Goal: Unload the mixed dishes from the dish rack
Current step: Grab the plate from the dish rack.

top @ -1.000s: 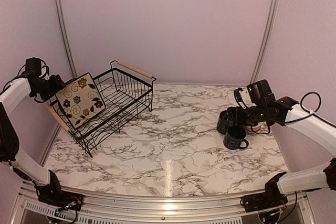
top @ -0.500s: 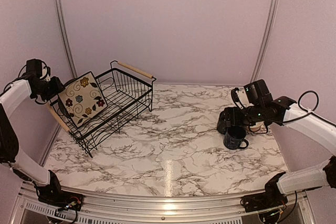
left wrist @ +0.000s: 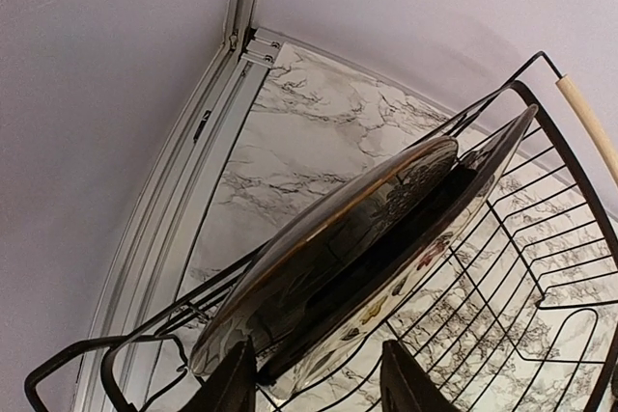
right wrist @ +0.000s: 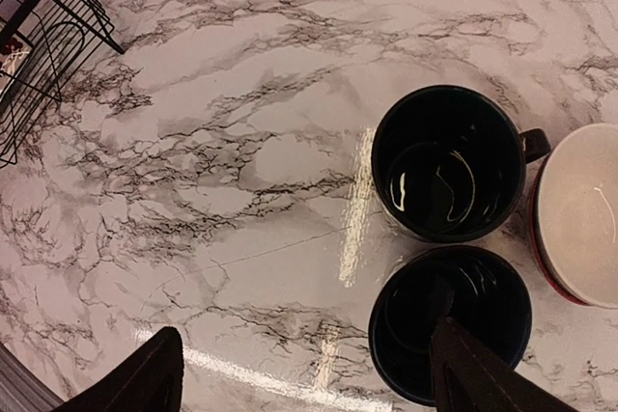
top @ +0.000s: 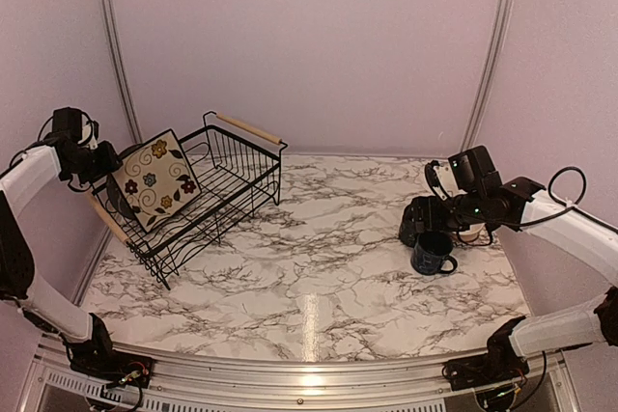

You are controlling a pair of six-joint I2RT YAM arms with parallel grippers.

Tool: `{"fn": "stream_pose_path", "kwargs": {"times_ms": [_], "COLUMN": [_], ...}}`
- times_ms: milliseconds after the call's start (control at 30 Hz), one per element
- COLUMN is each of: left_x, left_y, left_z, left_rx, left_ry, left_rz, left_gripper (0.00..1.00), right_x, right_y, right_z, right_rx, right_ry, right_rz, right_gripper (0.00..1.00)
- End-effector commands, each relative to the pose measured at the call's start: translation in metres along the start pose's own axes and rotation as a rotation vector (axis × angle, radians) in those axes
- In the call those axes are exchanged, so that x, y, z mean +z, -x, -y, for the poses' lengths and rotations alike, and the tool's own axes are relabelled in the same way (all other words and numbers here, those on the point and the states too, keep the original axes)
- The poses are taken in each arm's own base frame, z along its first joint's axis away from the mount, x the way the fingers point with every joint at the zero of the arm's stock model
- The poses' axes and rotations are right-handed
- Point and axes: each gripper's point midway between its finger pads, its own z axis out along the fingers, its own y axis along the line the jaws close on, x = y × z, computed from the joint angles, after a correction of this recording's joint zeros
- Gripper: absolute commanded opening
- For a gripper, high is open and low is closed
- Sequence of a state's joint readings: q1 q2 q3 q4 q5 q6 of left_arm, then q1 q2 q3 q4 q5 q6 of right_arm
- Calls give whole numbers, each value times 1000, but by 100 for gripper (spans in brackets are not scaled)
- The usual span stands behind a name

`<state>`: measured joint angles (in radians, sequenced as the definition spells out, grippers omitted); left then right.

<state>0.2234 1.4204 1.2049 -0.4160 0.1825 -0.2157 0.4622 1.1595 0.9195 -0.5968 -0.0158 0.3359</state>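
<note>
Left gripper reaches in at the left end of the black wire dish rack, its fingers straddling the edge of the square one of two plates that stand on edge together there: a round dark plate with a gold rim and a square cream flowered plate. Whether the fingers press on it I cannot tell. Right gripper hangs spread wide and empty over the marble table, above one dark mug and a second dark mug, both upright and close together, with a cream-lined bowl just beside them.
</note>
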Motion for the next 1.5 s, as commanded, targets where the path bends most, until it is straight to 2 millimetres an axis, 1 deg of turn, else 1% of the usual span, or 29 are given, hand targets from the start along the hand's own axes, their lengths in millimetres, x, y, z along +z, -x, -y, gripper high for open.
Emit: {"fn": "stream_pose_path", "kwargs": {"times_ms": [0, 67, 167, 333, 400, 533, 633, 733, 800, 867, 933, 1000, 1067, 1133, 1233, 1300, 1467], "left_x": [6, 10, 17, 21, 21, 24, 31, 33, 34, 36, 38, 39, 39, 39, 43, 46, 59], "left_y": [-12, -12, -14, -16, -17, -21, -26, -29, -29, -29, -31, -28, -25, -19, -14, -14, -17], "left_z": [11, 8, 10, 13, 12, 10, 6, 10, 12, 10, 8, 9, 11, 16, 17, 19, 13], "left_rx": [32, 41, 60, 124, 146, 164, 155, 151, 154, 147, 127, 111, 104, 110, 121, 131, 128], "left_ry": [-43, -32, -46, -85, -81, -93, -94, -140, -164, -168, -191, -224, -251, -277, -292, -310, -321], "left_rz": [-57, -62, -78, -49, -38, -45, -72, -77, -68, -79, -94, -85, -71, -45, -22, -19, -7], "left_gripper": [44, 42, 39, 41, 41, 39, 38, 37, 38, 45, 48, 50, 51, 51, 50, 50, 49], "right_x": [-2, -2, -1, 0, 0, 0, 0, -1, -1, -1, -2, -2, -1, 0, 1, 1, -3], "right_y": [10, 11, 10, 8, 8, 8, 8, 8, 7, 6, 6, 6, 7, 8, 9, 9, 10], "right_z": [-5, -5, -5, -5, -4, -4, -4, -4, -4, -4, -4, -4, 1, 0, -2, -2, -1], "right_rx": [-17, -16, -19, -23, -24, -26, -28, -29, -28, -29, -30, -33, -31, -32, -31, -29, -28], "right_ry": [8, 8, 8, 6, 6, 6, 6, 8, 8, 8, 9, 10, -16, -9, -2, 0, -5], "right_rz": [36, 37, 35, 32, 31, 31, 32, 37, 38, 38, 41, 43, 54, 57, 57, 58, 67], "right_gripper": [85, 85, 85, 85, 85, 85, 85, 85, 85, 85, 85, 85, 85, 85, 85, 85, 85]}}
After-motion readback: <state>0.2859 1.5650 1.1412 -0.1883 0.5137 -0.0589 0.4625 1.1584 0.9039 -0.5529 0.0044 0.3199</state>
